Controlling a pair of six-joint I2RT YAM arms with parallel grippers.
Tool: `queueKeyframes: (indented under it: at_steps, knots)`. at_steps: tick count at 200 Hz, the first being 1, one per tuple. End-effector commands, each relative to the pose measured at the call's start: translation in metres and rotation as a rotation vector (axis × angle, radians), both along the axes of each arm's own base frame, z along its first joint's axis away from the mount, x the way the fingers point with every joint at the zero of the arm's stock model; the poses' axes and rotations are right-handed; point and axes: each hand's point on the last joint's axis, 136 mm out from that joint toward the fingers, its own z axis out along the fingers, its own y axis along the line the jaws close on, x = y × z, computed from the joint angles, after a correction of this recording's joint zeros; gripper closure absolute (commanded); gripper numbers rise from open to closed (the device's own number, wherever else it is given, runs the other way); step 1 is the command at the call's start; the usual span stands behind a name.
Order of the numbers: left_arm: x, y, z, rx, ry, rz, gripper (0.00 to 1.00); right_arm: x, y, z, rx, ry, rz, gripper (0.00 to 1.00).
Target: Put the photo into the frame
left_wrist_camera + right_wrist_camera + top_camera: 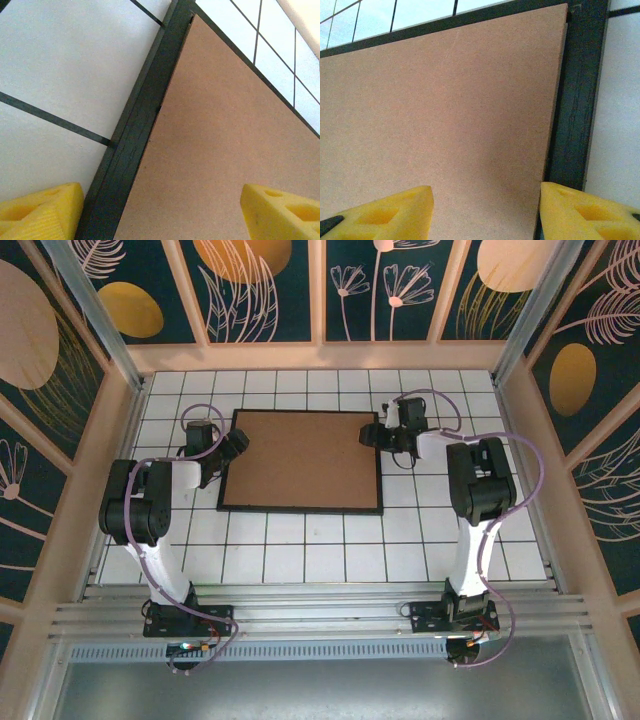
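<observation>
— What is covered or cut off?
— Largest first: on the white tiled table [300,560] the frame [300,510] lies flat, black rim all round. The brown backing board [300,460] fills the frame's whole opening, so I cannot tell what lies beneath it, nor where the photo is. Each wrist view cuts the frame down to 1 far corner.
— Edges and room?
— Bare tile borders all 4 sides of the frame. A thin dark line separates board from rim along the frame's left and right sides.
— The grippers?
— The left gripper [236,445] hangs at the frame's left side near the far corner. Its jaws are wide apart and hold nothing, with 1 yellow fingertip [45,210] just outside the rim and the other over the board. The right gripper [378,435] is at the frame's right side, also near the far corner. Its jaws are apart and empty too, with 1 fingertip [585,210] over the rim and 1 over the board.
</observation>
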Motion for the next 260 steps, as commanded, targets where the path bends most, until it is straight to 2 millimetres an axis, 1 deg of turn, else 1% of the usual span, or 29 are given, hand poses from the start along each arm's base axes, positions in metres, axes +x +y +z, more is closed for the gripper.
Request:
queueKeyframes:
  at_steps: [1, 52, 86, 109, 126, 153, 171, 201, 217, 246, 260]
  knots:
    - [-0.01, -0.013, -0.015, -0.038, 0.048, -0.033, 0.18, -0.025, 0.022, 0.013, 0.087, 0.047, 0.071, 0.43]
    - [-0.011, -0.013, -0.017, -0.04, 0.051, -0.032, 0.18, -0.028, 0.018, 0.009, 0.066, 0.065, 0.061, 0.43]
    - [-0.01, -0.012, -0.016, -0.038, 0.049, -0.025, 0.18, -0.032, 0.019, 0.012, 0.058, 0.077, 0.072, 0.43]
    - [-0.01, -0.012, -0.016, -0.042, 0.047, -0.026, 0.18, -0.036, 0.019, 0.006, 0.033, 0.114, 0.072, 0.42]
    - [-0.01, -0.012, -0.016, -0.042, 0.049, -0.026, 0.18, -0.039, 0.018, 0.0, -0.004, 0.143, 0.073, 0.4]
    - [-0.01, -0.013, -0.016, -0.045, 0.047, -0.027, 0.18, -0.038, 0.018, -0.004, -0.075, 0.15, 0.069, 0.38]
    - [-0.01, -0.012, -0.016, -0.042, 0.047, -0.023, 0.18, -0.034, 0.009, -0.007, -0.178, 0.144, 0.042, 0.35]
    - [-0.011, -0.006, -0.016, -0.013, 0.051, -0.004, 0.17, -0.027, -0.011, 0.009, -0.284, 0.086, -0.012, 0.32]
    - [-0.009, -0.002, -0.014, 0.008, 0.048, 0.01, 0.16, -0.026, -0.016, 0.017, -0.301, 0.062, -0.023, 0.31]
    - [-0.006, 0.001, -0.011, 0.027, 0.042, 0.019, 0.14, -0.024, -0.019, 0.02, -0.293, 0.05, -0.038, 0.27]
    - [-0.005, 0.001, -0.01, 0.031, 0.04, 0.019, 0.14, -0.021, -0.015, 0.024, -0.263, 0.025, -0.031, 0.26]
